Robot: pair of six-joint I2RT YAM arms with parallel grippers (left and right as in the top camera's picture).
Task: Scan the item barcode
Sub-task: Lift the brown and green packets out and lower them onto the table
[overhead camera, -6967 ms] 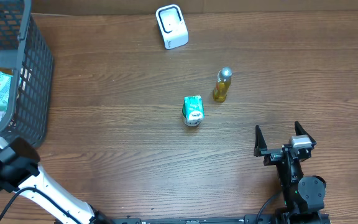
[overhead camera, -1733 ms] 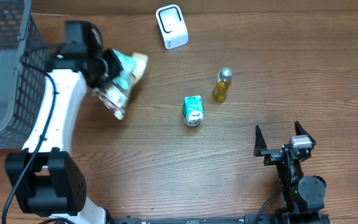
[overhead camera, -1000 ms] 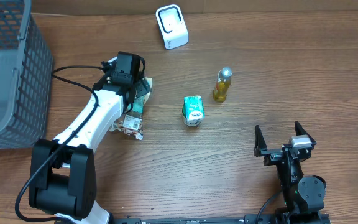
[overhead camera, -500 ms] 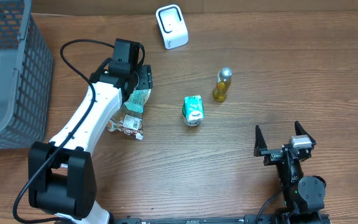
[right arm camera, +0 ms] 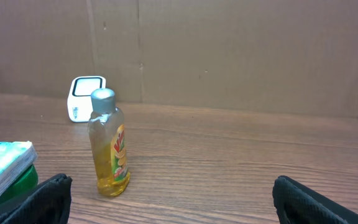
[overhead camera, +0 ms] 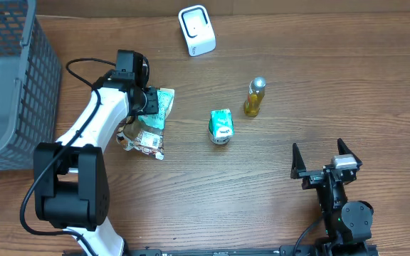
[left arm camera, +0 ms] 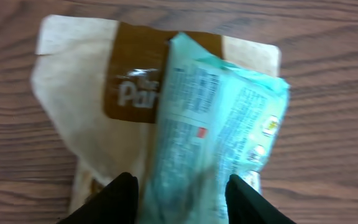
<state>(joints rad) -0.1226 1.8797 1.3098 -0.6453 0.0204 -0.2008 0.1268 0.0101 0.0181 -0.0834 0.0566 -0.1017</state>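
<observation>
Right gripper (overhead camera: 319, 148) sits nearest, low over the front right of the wooden table (overhead camera: 262, 199). Its two fingers are spread wide with nothing between them.

Next back, left of centre: beige pouch (overhead camera: 146, 139) with a brown label, lying flat on the table. The label's far end is hidden under the teal packet.

Centre of the table, about level with the pouch: small green-and-white pack (overhead camera: 221, 126), standing alone and apart from everything else.

Teal packet (left arm camera: 216, 137), the item to be scanned, lies on top of the beige pouch, with its long side running along the pouch. Fine print covers its upper face. A barcode can be made out on the pouch's white label from the overhead view. The packet is well apart from the scanner.

Left gripper (left arm camera: 185, 186) is down over the near end of the teal packet, one finger on each side. The jaws are partly drawn in and sit close to the wrapper edges. Cannot tell whether they actually pinch it.

Further back, right of centre: yellow bottle (overhead camera: 255, 97) with a silver cap, upright, near the green-and-white pack but not touching it.

Left edge: grey mesh basket (overhead camera: 45, 71), well apart from the pouch.

Farthest back: white scanner (overhead camera: 196, 30), near the far edge of the table.
</observation>
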